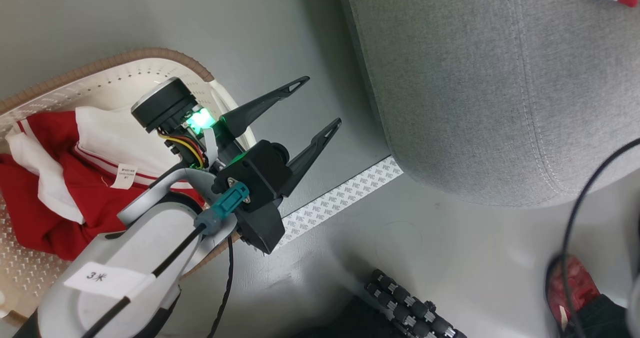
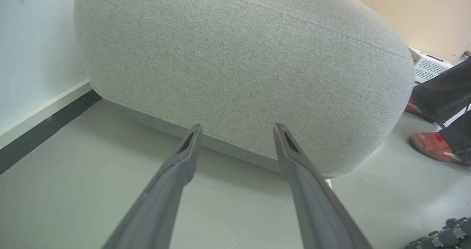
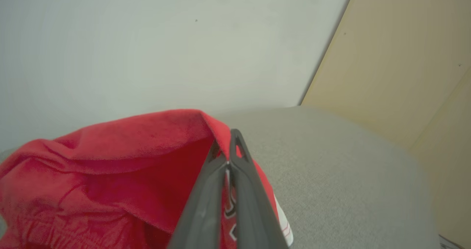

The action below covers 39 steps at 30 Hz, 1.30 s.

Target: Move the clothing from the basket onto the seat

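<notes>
Pinching red clothing (image 3: pixel 110 168) over the seat (image 3: pixel 331 175), the right gripper (image 3: pixel 227 146) may snag it on release and drag it off, while the left gripper (image 1: pixel 321 101) hangs wide, empty.

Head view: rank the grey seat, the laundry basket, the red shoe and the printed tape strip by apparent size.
1. Grey seat, largest by far.
2. Laundry basket, though partly cut off by the frame.
3. Red shoe and printed tape strip: too alike to rank.
</notes>
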{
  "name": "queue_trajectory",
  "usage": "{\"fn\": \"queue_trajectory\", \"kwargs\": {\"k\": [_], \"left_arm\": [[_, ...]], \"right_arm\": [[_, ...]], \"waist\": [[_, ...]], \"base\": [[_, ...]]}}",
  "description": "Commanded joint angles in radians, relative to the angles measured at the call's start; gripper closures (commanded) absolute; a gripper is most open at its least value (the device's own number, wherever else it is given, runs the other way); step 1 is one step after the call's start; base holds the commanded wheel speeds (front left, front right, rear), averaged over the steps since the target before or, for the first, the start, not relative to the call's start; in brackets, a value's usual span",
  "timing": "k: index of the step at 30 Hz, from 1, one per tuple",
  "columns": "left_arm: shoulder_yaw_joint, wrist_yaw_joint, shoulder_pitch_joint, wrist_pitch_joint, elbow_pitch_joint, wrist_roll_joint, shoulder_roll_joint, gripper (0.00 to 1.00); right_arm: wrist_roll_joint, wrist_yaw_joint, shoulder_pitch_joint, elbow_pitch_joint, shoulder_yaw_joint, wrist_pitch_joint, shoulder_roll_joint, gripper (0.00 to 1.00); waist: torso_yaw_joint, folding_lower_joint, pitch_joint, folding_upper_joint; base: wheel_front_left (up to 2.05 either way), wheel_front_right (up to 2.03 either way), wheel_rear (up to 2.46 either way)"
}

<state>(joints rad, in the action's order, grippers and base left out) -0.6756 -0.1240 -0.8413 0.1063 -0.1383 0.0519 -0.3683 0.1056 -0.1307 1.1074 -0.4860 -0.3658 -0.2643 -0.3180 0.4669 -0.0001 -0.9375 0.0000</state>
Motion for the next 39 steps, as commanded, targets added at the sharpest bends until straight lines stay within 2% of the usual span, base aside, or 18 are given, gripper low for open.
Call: {"fn": "queue_trajectory", "kwargs": {"k": [1,2,3,4,10,18,23,27,31,39], "left_arm": [[0.003,0.007,0.016,0.002,-0.005,0.006,-0.006,0.00],[0.005,0.010,0.020,0.003,-0.007,0.009,-0.006,0.00],[0.005,0.011,0.023,0.003,-0.007,0.009,-0.007,0.00],[0.005,0.015,0.025,0.004,-0.009,0.011,-0.008,0.00],[0.002,0.030,0.034,-0.012,-0.010,0.016,-0.004,0.00],[-0.002,0.066,0.078,-0.080,0.025,0.039,0.021,0.00],[0.002,0.093,0.117,-0.138,0.054,0.065,0.043,0.00],[0.011,0.113,0.147,-0.179,0.075,0.082,0.056,0.00],[0.027,0.140,0.190,-0.238,0.106,0.113,0.070,0.00],[0.074,0.201,0.284,-0.329,0.155,0.167,0.085,0.00]], "right_arm": [[-0.014,0.000,-0.015,-0.047,0.002,-0.002,0.026,0.66],[-0.023,0.000,-0.010,-0.062,0.005,-0.002,0.029,0.53],[-0.032,0.000,-0.008,-0.069,0.005,-0.002,0.033,0.44],[-0.039,0.000,-0.013,-0.073,0.002,-0.002,0.040,0.00],[-0.068,0.000,-0.075,-0.019,-0.013,-0.002,0.082,0.00],[-0.089,0.000,-0.263,0.212,0.033,-0.002,0.155,0.00],[-0.102,0.000,-0.388,0.317,0.133,-0.002,0.184,0.00],[-0.086,0.000,-0.449,0.321,0.207,-0.002,0.182,0.00],[-0.073,0.000,-0.502,0.310,0.314,-0.002,0.159,0.00],[-0.024,0.000,-0.584,0.366,0.503,-0.002,0.111,0.00]], "waist": [[0.003,0.0001,0.005,0.0000],[0.004,0.0001,0.007,0.0000],[0.005,0.0001,0.009,0.0000],[0.004,0.0001,0.012,0.0000],[-0.011,0.0001,0.043,0.0000],[-0.043,0.0001,0.138,0.0000],[-0.070,0.0001,0.219,0.0000],[-0.091,0.0001,0.268,0.0000],[-0.128,0.0001,0.337,0.0000],[-0.217,0.0001,0.481,0.0000]], "base": [[0.00,0.00,0.00],[0.00,0.00,0.00],[0.00,0.00,0.00],[0.00,0.00,0.00],[0.00,0.00,0.00],[0.00,0.00,0.00],[0.00,0.00,0.00],[0.00,0.00,0.00],[0.00,0.00,0.00],[0.00,0.00,0.00]]}}
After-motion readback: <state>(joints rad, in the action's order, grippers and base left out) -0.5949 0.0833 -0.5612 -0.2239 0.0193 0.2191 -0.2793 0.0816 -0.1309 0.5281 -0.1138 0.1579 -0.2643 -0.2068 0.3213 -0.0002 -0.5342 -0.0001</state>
